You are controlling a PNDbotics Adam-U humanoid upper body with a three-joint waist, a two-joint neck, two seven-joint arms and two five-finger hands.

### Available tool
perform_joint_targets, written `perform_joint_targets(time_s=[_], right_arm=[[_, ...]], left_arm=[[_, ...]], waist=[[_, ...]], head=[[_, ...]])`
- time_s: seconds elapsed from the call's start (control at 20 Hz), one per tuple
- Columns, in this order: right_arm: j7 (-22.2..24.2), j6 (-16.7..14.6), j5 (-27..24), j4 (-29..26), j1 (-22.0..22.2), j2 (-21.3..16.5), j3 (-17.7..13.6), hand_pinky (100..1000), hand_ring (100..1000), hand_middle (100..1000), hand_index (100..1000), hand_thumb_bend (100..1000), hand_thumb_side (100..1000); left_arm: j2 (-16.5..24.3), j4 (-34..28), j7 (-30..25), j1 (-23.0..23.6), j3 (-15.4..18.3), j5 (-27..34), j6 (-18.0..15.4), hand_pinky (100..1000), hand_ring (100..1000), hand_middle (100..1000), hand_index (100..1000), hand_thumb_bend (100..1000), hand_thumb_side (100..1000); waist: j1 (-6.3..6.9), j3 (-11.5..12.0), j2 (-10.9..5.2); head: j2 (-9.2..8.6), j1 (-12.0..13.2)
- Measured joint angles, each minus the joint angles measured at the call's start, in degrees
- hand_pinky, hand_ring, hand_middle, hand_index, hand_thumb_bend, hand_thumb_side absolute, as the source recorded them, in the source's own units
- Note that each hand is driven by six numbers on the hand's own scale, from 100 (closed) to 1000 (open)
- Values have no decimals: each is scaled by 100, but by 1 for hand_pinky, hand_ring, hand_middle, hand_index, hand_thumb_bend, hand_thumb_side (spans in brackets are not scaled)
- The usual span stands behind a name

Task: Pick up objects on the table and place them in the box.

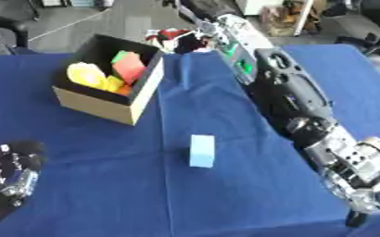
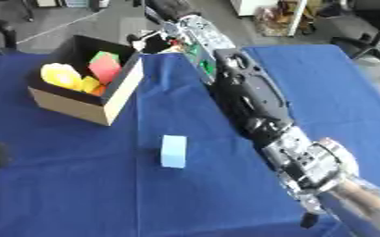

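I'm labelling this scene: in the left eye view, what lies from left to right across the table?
Left hand at the lower left, cardboard box holding coloured pieces, light blue block, right arm.

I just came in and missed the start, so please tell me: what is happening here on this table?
A humanoid robot is clearing a blue table into a cardboard box. The box already holds a yellow, a red and a green object. One light blue block remains alone on the cloth. The right hand is stretched out beyond the box's far corner, holding nothing. The left hand rests at the lower left, touching nothing.
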Motion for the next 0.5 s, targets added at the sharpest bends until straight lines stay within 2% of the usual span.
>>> perform_joint_targets(time_s=[0.1,0.2,0.3,0.4,0.5], right_arm=[[752,-256,-721,-462,311,-365,133,893,821,821,956,339,297],[1426,-384,-1247,-918,556,-674,283,910,855,868,979,364,317],[2054,-449,-1627,-1335,753,-926,493,924,884,900,989,375,274],[2428,-420,-1863,-1694,898,-1099,761,935,905,926,1000,371,188],[2501,-348,-1932,-1961,986,-1182,1048,943,920,941,1000,375,131]], left_arm=[[4,0,8,8,14,-5,1,735,645,647,729,100,326],[5,0,17,10,30,-15,-2,735,645,647,729,100,327],[14,0,25,10,32,-18,-1,735,645,647,729,100,327],[44,1,26,10,32,-20,-2,735,645,647,729,100,327],[53,1,26,10,32,-22,-2,735,645,647,729,100,327]], waist=[[-18,-43,-3],[-40,-64,-15],[-65,-67,-23],[-83,-65,-25],[-90,-52,-25]], head=[[5,39],[29,62],[44,69],[45,76],[47,76]])
